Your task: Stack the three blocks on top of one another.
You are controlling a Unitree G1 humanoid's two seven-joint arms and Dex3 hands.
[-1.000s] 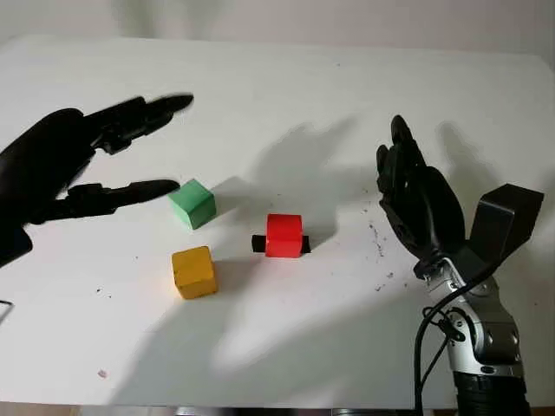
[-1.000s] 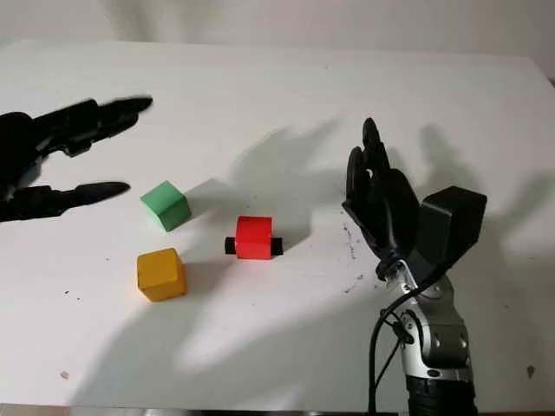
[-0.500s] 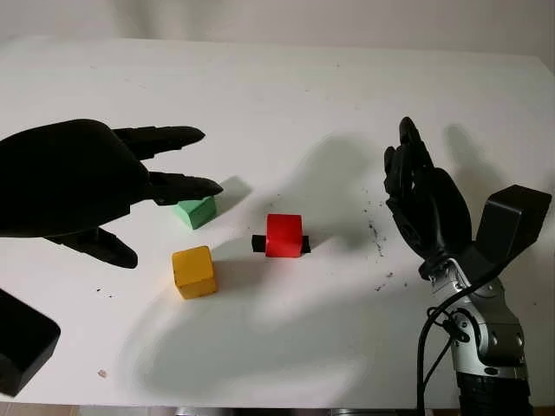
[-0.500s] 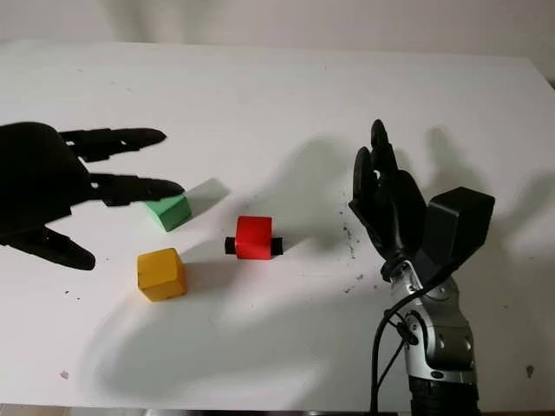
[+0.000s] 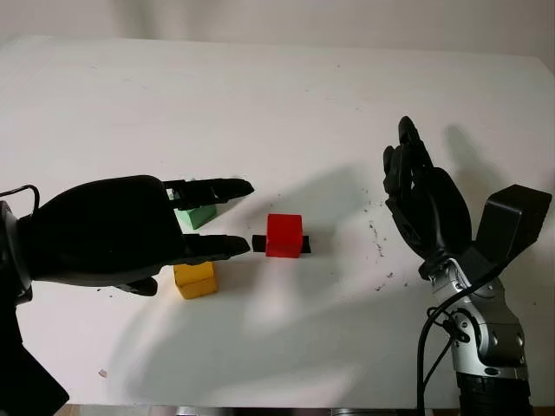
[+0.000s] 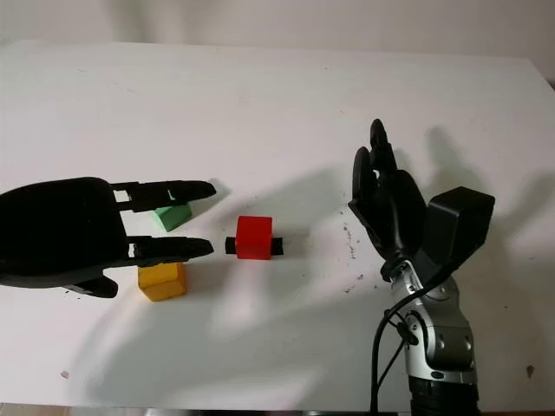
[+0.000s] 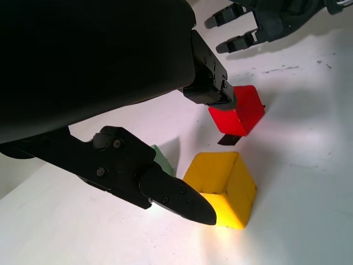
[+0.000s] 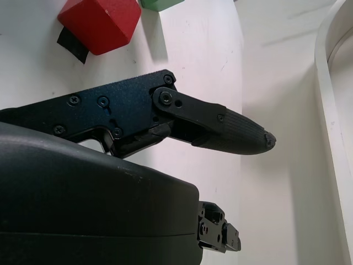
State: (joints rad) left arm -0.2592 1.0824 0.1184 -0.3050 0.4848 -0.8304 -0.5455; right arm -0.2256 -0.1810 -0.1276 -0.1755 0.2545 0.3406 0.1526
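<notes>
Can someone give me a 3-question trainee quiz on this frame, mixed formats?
1. True or false: the red block already sits on top of the yellow block.
2. Multiple choice: which hand hovers over the green block and the yellow one? A) left hand B) right hand C) both
3. Fill in: the red block sits on a strip of black ____.

Key
1. False: all three blocks stand apart on the white table, none stacked.
2. A: the left hand is open above them, holding nothing; the right hand is open, raised off to the right side.
3. tape
</notes>
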